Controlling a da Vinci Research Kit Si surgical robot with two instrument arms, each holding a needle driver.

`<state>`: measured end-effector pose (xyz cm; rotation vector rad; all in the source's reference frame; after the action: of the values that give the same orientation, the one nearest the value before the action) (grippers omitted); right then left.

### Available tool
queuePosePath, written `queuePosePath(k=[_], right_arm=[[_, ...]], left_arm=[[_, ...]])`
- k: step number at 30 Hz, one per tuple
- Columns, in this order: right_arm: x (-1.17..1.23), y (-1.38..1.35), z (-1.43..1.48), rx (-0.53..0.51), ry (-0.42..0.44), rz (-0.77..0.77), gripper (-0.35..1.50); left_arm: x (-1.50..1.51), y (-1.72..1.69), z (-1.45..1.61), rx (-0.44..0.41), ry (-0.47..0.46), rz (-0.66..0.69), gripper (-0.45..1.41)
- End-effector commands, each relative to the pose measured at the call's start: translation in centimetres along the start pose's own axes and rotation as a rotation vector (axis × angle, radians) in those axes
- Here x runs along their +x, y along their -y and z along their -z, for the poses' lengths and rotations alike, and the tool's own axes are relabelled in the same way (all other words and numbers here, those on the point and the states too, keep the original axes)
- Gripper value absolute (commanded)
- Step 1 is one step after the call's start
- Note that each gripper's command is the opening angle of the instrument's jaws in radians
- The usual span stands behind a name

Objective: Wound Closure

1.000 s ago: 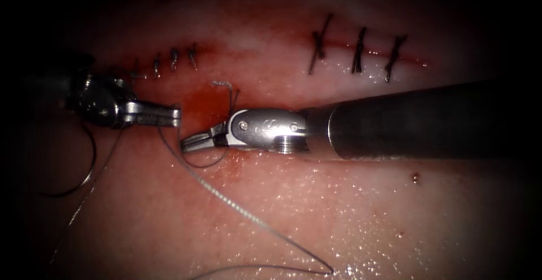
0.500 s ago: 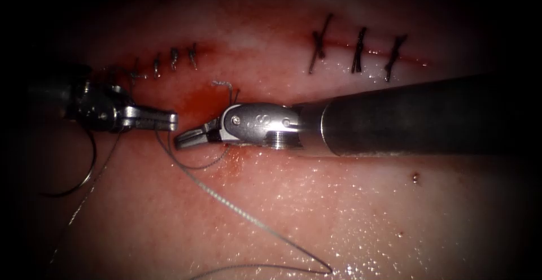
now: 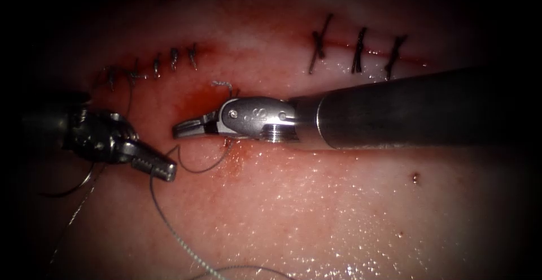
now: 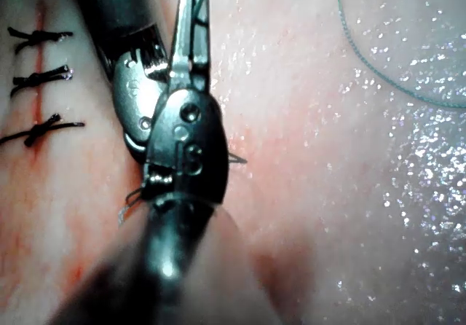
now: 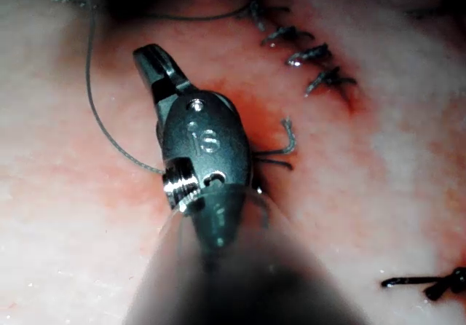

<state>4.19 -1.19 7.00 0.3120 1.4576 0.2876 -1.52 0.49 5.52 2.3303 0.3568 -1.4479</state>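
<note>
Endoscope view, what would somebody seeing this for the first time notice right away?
First the right tool, its thick dark shaft reaching in from the picture's right, jaws shut and holding nothing, over a patch of red fluid at the unclosed middle of the cut. Next the left tool, lower left, jaws shut on the thread, which trails down over the tissue. Dark stitches cross the cut at upper right.
</note>
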Motion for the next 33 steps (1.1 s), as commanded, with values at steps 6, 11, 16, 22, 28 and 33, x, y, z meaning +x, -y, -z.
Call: queuePosePath(k=[6,11,16,22,28,33], right_arm=[[0.04,0.24,-0.34,0.070,-0.056,-0.015,-0.35],[0.10,0.34,-0.37,0.144,-0.105,-0.047,-0.35],[0.21,0.38,-0.31,0.223,-0.161,-0.074,-0.35],[0.31,0.43,-0.22,0.306,-0.189,-0.090,-0.35],[0.36,0.45,-0.12,0.364,-0.233,-0.135,-0.35],[0.45,0.44,0.08,0.409,-0.274,-0.166,-0.35]], left_arm=[[-0.02,0.00,0.06,0.002,0.003,-0.002,-0.45],[-0.05,0.01,0.13,-0.018,0.032,-0.024,-0.45],[-0.25,0.01,0.32,-0.045,0.150,-0.034,-0.45],[-0.49,-0.06,0.62,-0.026,0.237,-0.051,-0.45],[-0.63,-0.14,0.79,-0.003,0.298,-0.027,-0.45],[-0.68,-0.16,0.92,0.021,0.343,-0.020,-0.45]])
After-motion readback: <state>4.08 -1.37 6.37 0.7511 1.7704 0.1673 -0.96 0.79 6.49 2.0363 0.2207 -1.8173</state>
